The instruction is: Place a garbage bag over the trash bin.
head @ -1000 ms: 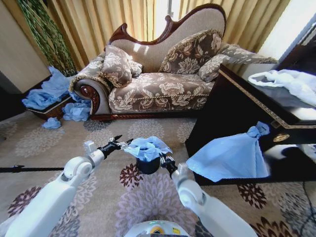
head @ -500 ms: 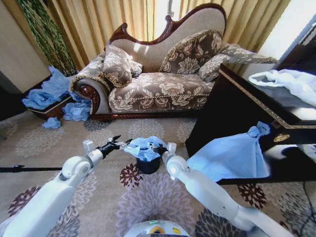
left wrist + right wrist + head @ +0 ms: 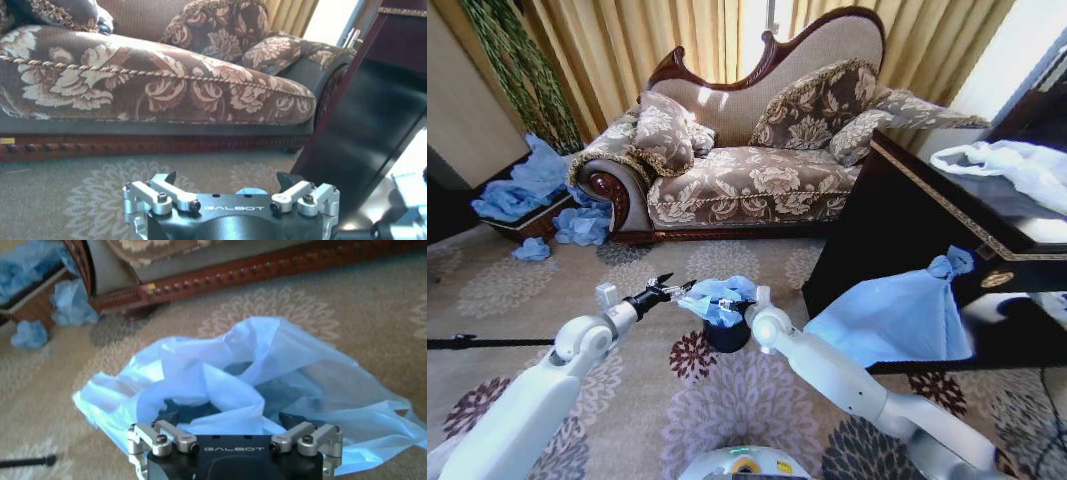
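Head view: a sitting room with a floral carpet (image 3: 727, 400), an ornate sofa (image 3: 747, 170) before gold curtains, and a dark cabinet (image 3: 907, 220) to the robot's right. A larger knotted blue bag (image 3: 897, 315) leans against the cabinet; a white bag (image 3: 1017, 165) lies on top of it. More blue bags are heaped on the floor beside the sofa. The trash bin (image 3: 727, 335) stands on the carpet directly in front of the robot, with the garbage bag (image 3: 717, 297) bunched loosely over its mouth. The left gripper (image 3: 670, 286) sits at the bag's left edge, fingers apart; whether they pinch the film cannot be told from here. The right gripper (image 3: 735, 303) hangs over the bag's top.

Left wrist view: the left gripper (image 3: 230, 180) looks across at the sofa base. Its two fingertips stand well apart. A small patch of blue shows between them; contact cannot be confirmed.

Right wrist view: the right gripper (image 3: 230, 420) is spread wide directly above the garbage bag (image 3: 267, 370), gripping nothing. The dark bin (image 3: 280, 390) shows through the translucent film.

Handling: the bag appears very light, limp and slippery, and probably tears easily. Take hold at the free rim or a raised fold, not the crumpled centre, and pull outward gently so the bin is not tipped.
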Motion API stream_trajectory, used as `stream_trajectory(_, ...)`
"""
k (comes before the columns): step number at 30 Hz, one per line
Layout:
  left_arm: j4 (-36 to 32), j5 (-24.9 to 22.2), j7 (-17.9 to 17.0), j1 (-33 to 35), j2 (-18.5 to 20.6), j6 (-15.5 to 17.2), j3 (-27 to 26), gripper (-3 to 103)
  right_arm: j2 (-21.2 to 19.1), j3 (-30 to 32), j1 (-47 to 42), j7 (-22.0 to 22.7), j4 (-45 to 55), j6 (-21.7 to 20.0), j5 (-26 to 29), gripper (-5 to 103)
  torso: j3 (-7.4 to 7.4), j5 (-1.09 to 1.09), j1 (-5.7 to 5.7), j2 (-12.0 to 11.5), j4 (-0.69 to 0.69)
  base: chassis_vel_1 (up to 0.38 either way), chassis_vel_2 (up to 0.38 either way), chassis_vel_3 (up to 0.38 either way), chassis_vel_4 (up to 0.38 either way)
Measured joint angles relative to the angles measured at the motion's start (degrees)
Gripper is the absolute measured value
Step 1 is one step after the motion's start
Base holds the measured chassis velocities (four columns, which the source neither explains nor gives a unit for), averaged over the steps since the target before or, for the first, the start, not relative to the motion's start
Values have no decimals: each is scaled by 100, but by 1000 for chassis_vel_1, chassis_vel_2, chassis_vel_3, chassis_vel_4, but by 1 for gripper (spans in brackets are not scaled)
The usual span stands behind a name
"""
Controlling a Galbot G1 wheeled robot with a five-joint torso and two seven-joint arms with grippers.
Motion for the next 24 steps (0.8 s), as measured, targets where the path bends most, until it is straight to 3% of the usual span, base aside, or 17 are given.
stream_trajectory(3, -2, 0, 9, 4, -29, -12, -3, 100, 24, -112, 39, -18, -85, -2, -105, 97, 0, 0, 0, 0, -1, 0, 0, 0, 0)
stream_trajectory(5, -2, 0, 19, 4, -40, -30, -9, 100, 64, -167, 62, -44, -169, 3, -241, 86, 0, 0, 0, 0, 0, 0, 0, 0, 0)
stream_trajectory(7, -1, 0, 23, 4, -40, -40, -11, 100, 76, -178, 68, -51, -192, 7, -275, 86, 0, 0, 0, 0, 0, 0, 0, 0, 0)
stream_trajectory(13, 38, -2, 42, -13, -39, -99, -17, 100, 104, -211, 77, -65, -231, 54, -482, 59, 0, 0, 0, 0, 0, 0, 0, 0, 0)
stream_trajectory(14, 38, -2, 42, -13, -39, -99, -17, 100, 104, -211, 77, -65, -231, 54, -482, 59, 0, 0, 0, 0, 0, 0, 0, 0, 0)
stream_trajectory(17, 74, -2, 46, -31, -43, -137, 1, 100, 50, -213, -6, -66, -163, 104, -586, 42, -1, 0, 0, -1, 0, 0, 0, 0, 0)
stream_trajectory(19, 84, -2, 48, -35, -47, -144, 8, 100, 17, -213, -47, -69, -115, 126, -635, 42, -1, 0, 0, -1, 0, 0, 0, 0, 0)
stream_trajectory(24, 98, 16, 73, -38, -76, -165, 36, 100, -174, -125, -280, -172, 215, 318, -956, 21, -1, 0, 0, -1, 0, 0, 0, 0, 0)
